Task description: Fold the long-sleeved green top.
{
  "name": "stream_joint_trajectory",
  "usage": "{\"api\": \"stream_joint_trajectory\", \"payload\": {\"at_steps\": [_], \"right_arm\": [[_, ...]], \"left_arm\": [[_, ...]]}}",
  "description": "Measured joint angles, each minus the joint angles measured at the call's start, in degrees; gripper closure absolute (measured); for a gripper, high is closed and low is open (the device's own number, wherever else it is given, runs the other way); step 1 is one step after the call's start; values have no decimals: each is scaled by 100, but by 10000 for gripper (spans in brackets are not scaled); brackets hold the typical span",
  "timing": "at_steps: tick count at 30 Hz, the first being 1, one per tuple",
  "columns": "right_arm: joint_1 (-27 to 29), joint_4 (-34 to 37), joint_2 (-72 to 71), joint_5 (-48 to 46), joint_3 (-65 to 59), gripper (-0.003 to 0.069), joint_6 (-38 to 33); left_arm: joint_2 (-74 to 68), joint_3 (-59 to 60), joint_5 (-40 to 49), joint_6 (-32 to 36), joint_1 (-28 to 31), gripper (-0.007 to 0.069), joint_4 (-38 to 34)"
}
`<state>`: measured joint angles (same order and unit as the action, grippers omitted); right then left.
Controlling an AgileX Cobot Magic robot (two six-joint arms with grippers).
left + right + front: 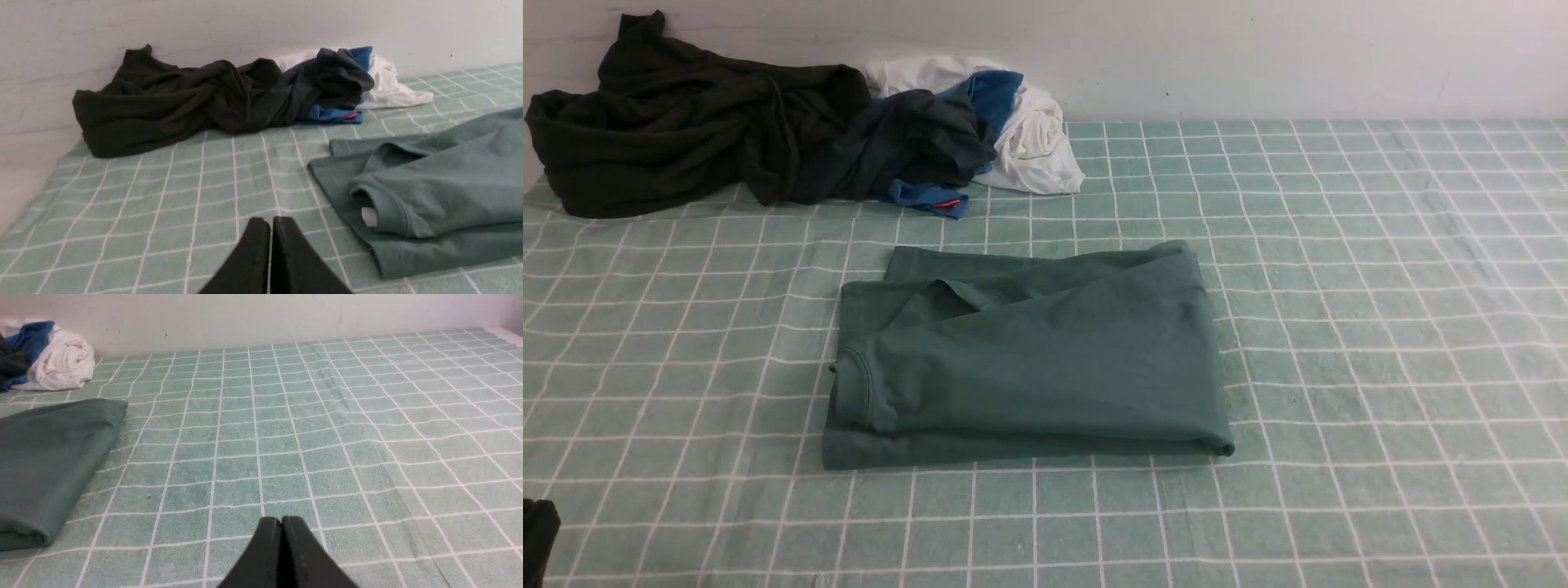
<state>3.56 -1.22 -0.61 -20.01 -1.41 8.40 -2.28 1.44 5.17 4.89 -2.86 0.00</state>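
Black fingers of the left gripper (pixel 270 222) and right gripper (pixel 282 520) are pressed shut on nothing, held over the checked cloth (pixel 1339 327) of the worktop. The green long-sleeved top (pixel 1029 351) is laid mid-worktop, folded into a rough rectangle, the collar bulging at its left edge. A further grasp could drag layers apart; the dark pile (pixel 686 131) behind could be snagged by a far reach
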Motion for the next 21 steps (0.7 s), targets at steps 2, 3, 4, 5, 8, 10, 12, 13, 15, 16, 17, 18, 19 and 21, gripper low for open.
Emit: {"api": "stream_joint_trajectory", "payload": {"at_steps": [2,3,4,5,8,10,12,13,15,16,17,18,19,21], "right_arm": [[0,0,0,0,0,673,0],[0,0,0,-2,0,673,0],[0,0,0,-7,0,673,0],[0,0,0,-7,0,673,0],[0,0,0,-14,0,673,0],[0,0,0,-14,0,673,0],[0,0,0,-16,0,673,0],[0,0,0,-16,0,673,0],[0,0,0,-16,0,673,0],[0,0,0,-16,0,673,0],[0,0,0,-16,0,673,0],[0,0,0,-16,0,673,0],[0,0,0,-16,0,673,0],[0,0,0,-16,0,673,0]], "left_arm": [[212,21,357,13,11,627,-58],[259,21,601,52,24,627,-120],[279,21,822,118,60,627,-174],[284,21,932,173,91,627,-212],[291,21,1325,339,247,627,-279],[291,9,1400,432,297,627,-290],[291,-2,1435,521,312,627,-310],[291,-2,1436,542,318,627,-316],[291,-2,1441,561,324,627,-324],[291,-2,1441,560,324,627,-339],[291,-2,1441,560,328,627,-344],[291,-2,1441,560,328,627,-344],[291,-2,1441,560,335,627,-344],[291,-2,1441,560,335,627,-345]]}}
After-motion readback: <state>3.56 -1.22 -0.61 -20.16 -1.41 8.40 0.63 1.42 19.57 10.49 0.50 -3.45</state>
